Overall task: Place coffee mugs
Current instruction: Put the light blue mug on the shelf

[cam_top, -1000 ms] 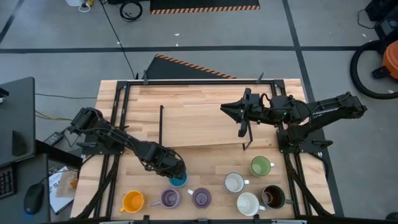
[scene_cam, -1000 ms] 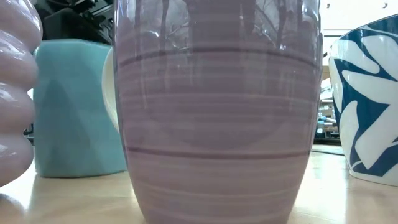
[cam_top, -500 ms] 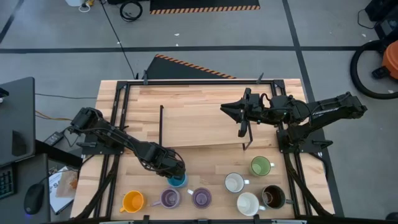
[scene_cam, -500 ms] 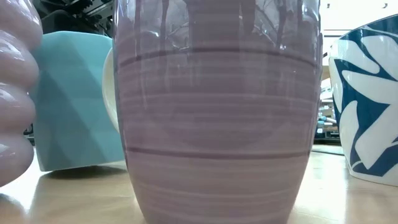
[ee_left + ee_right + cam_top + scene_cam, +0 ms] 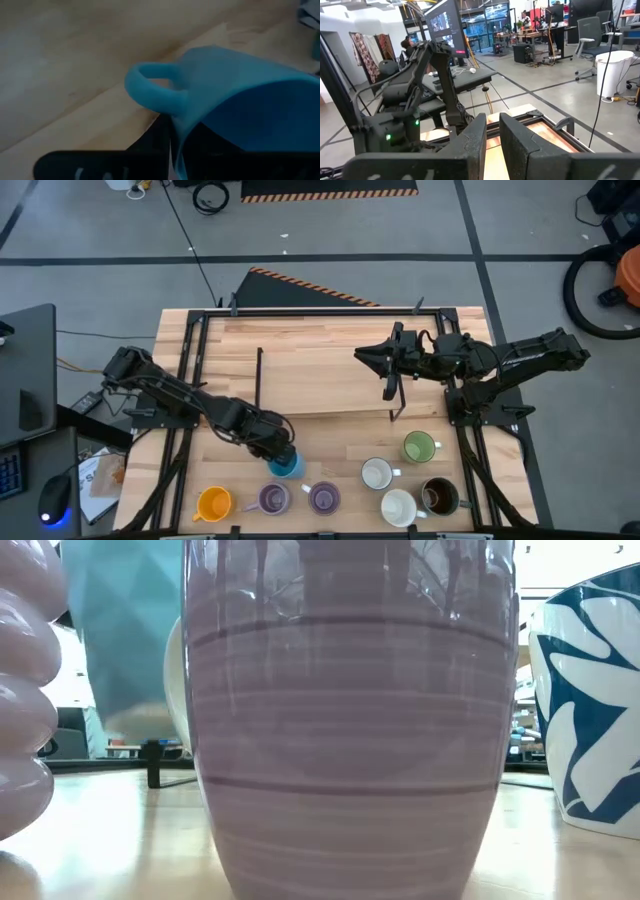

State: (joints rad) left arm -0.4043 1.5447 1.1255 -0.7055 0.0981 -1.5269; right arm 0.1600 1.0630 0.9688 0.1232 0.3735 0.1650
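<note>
The left gripper (image 5: 281,455) has its jaws closed on the wall of the blue mug (image 5: 235,105), just beside the handle, and the low view shows the mug clear of the desk (image 5: 320,370). So the carrying step is in hand. Next it should be moved away from the row of mugs and set down upright. The right gripper (image 5: 366,355) waits over the far side, its jaws slightly open and empty.

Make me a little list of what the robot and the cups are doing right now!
left gripper: shut on the blue mug, lifted off the table
right gripper: slightly open, empty, waiting over the far side
orange mug: near edge, leftmost
purple mugs: two, side by side
white mugs: two
green mug: beside a white one
dark brown mug: rightmost
</note>
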